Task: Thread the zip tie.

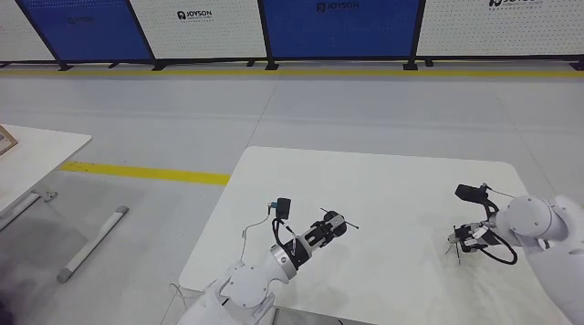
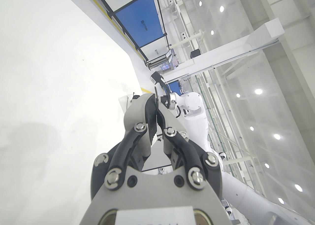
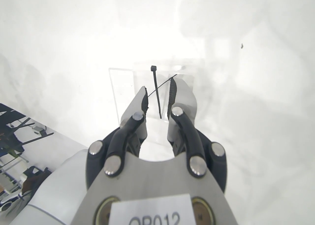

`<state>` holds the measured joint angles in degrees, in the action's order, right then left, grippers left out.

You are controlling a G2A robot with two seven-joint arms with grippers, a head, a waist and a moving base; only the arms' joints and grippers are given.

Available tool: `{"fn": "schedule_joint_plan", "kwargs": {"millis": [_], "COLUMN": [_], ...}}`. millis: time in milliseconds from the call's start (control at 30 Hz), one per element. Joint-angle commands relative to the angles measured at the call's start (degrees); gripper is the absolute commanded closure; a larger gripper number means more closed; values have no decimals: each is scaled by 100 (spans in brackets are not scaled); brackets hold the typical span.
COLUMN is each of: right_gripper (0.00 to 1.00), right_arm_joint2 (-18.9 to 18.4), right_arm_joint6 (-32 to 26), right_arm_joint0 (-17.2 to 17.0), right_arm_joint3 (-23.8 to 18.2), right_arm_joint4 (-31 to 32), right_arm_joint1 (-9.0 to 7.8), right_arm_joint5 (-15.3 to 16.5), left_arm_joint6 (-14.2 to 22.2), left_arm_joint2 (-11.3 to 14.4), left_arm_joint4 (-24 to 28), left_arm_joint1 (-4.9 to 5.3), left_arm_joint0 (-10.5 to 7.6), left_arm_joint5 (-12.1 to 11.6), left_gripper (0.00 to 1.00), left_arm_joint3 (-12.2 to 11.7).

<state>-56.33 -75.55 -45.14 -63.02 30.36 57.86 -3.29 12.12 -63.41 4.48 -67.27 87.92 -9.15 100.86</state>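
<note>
My left gripper (image 1: 335, 223) hovers over the near middle of the white table (image 1: 392, 179), shut on a thin black zip tie (image 1: 355, 226) whose ends stick out on both sides. In the left wrist view its fingers (image 2: 147, 110) press together on a dark strip. My right gripper (image 1: 461, 237) is low over the table's right side and stands open (image 3: 159, 85). Between its fingers lies a second black zip tie (image 3: 156, 90) with its square head pointing away from the wrist. A thinner black strand (image 3: 163, 83) crosses it. Both rest on a clear plastic holder (image 3: 123, 93).
The far half of the table is bare. In the left wrist view the right arm (image 2: 192, 102) shows beyond the left fingertips. Another white table (image 1: 36, 156) stands at the left edge, with a yellow floor line (image 1: 146, 172) and blue and white panels (image 1: 338, 5) behind.
</note>
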Motion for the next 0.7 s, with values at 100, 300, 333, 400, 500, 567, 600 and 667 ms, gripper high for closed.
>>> {"fn": "schedule_joint_plan", "kwargs": {"millis": [100, 300, 333, 400, 500, 567, 600, 667], "right_gripper": [100, 100, 100, 100, 100, 100, 100, 100], "right_arm_joint2": [97, 101, 92, 72, 9, -58, -125, -281], "right_arm_joint6": [34, 22, 18, 13, -1, 33, 52, 113], "right_arm_joint0": [97, 143, 141, 125, 56, -13, -75, -199], "right_arm_joint3": [177, 226, 212, 154, -3, -140, -255, -465], "right_arm_joint4": [-38, -61, -54, 5, 44, 76, 82, 47], "right_arm_joint1": [49, 59, 54, 40, 8, -21, -47, -99], "right_arm_joint5": [40, 128, 129, 115, 89, 60, 58, 88], "left_arm_joint6": [0, 0, 0, 0, 0, 0, 0, 0], "left_arm_joint2": [0, 0, 0, 0, 0, 0, 0, 0], "left_arm_joint4": [0, 0, 0, 0, 0, 0, 0, 0], "left_arm_joint1": [0, 0, 0, 0, 0, 0, 0, 0], "left_arm_joint0": [0, 0, 0, 0, 0, 0, 0, 0], "left_arm_joint5": [0, 0, 0, 0, 0, 0, 0, 0], "left_gripper": [100, 100, 100, 100, 100, 100, 100, 100], "left_arm_joint3": [0, 0, 0, 0, 0, 0, 0, 0]}}
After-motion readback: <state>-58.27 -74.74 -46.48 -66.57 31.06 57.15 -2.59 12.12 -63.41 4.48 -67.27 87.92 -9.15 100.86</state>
